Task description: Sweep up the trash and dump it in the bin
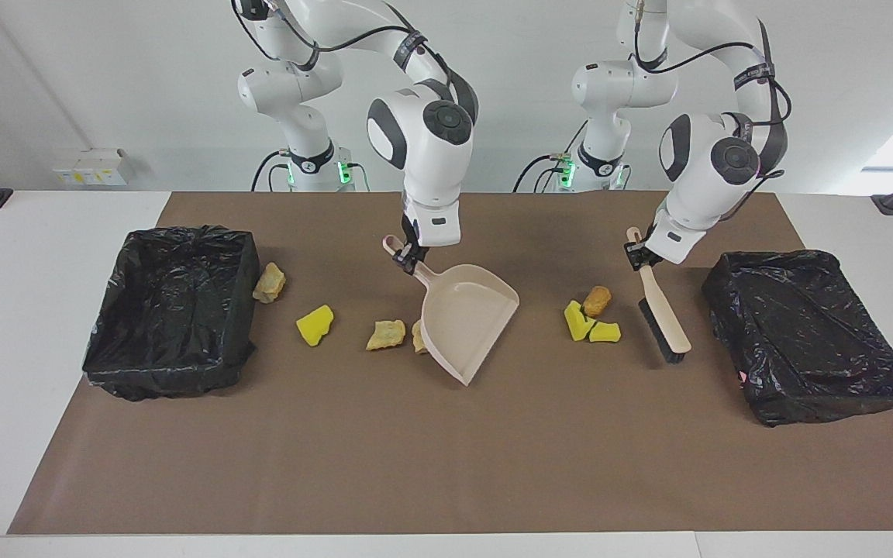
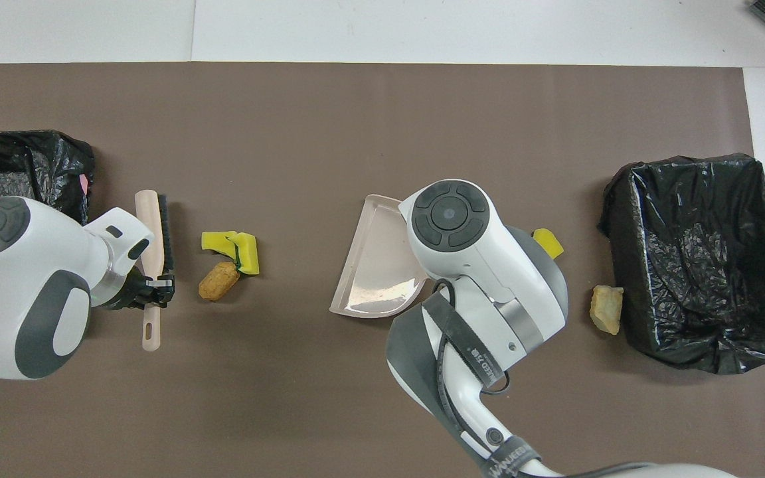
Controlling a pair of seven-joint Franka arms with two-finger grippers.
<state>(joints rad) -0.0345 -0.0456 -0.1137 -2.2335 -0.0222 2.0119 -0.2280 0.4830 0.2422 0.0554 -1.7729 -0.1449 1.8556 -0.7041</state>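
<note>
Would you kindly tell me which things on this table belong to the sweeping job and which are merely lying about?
Part of the job:
- dustpan, held by the right gripper
- brush, held by the left gripper
- foam scraps scattered on the mat
- two bag-lined bins at the table's ends

Just there:
- brown mat
- white box by the wall

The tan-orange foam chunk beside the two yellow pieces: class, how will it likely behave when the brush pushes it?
The tan-orange chunk looks like porous sponge, so it is probably very light and should slide easily on the smooth brown mat. Its rounded, irregular shape suggests it may tumble rather than glide. It touches the yellow pieces, so they would likely shift together.
</note>
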